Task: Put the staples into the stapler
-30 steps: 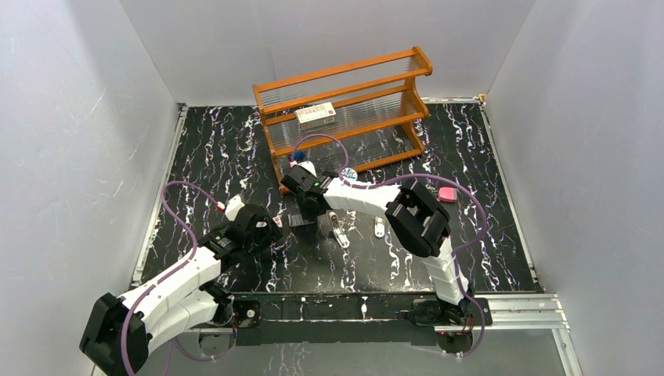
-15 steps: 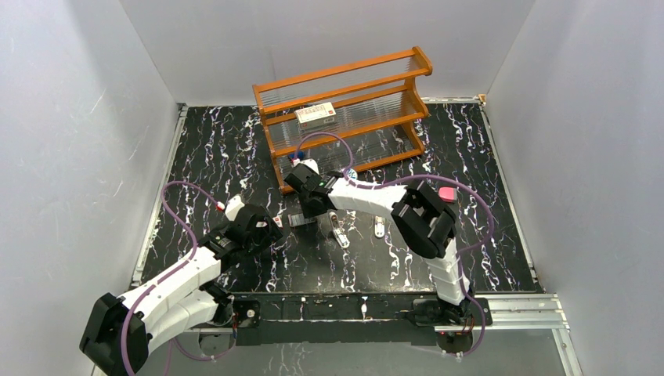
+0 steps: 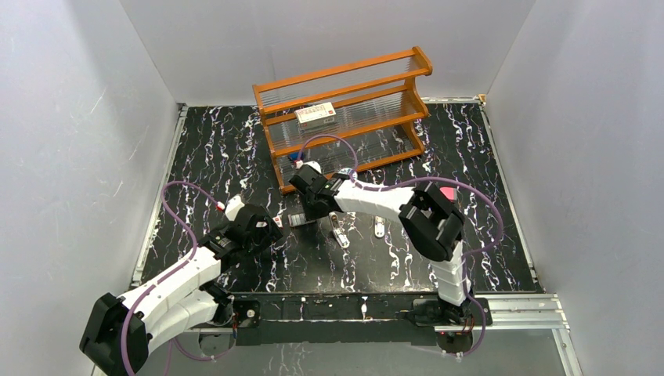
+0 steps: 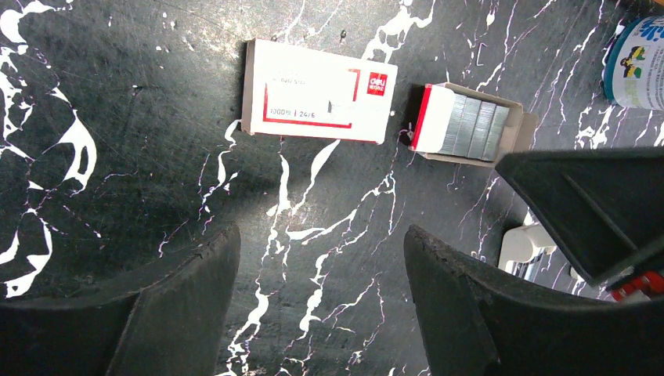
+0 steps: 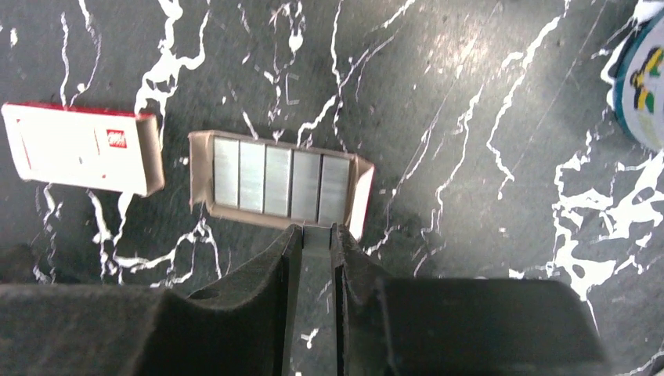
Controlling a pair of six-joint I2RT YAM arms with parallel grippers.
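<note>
Right wrist view, lower centre: my right gripper (image 5: 317,233) pinches a thin strip of staples (image 5: 317,270) below the cardboard tray (image 5: 198,168); this narrow hold could let it twist loose.

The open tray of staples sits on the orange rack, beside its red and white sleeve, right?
No: in the right wrist view the tray of staples lies on the black marble table, beside its red and white sleeve.
</note>
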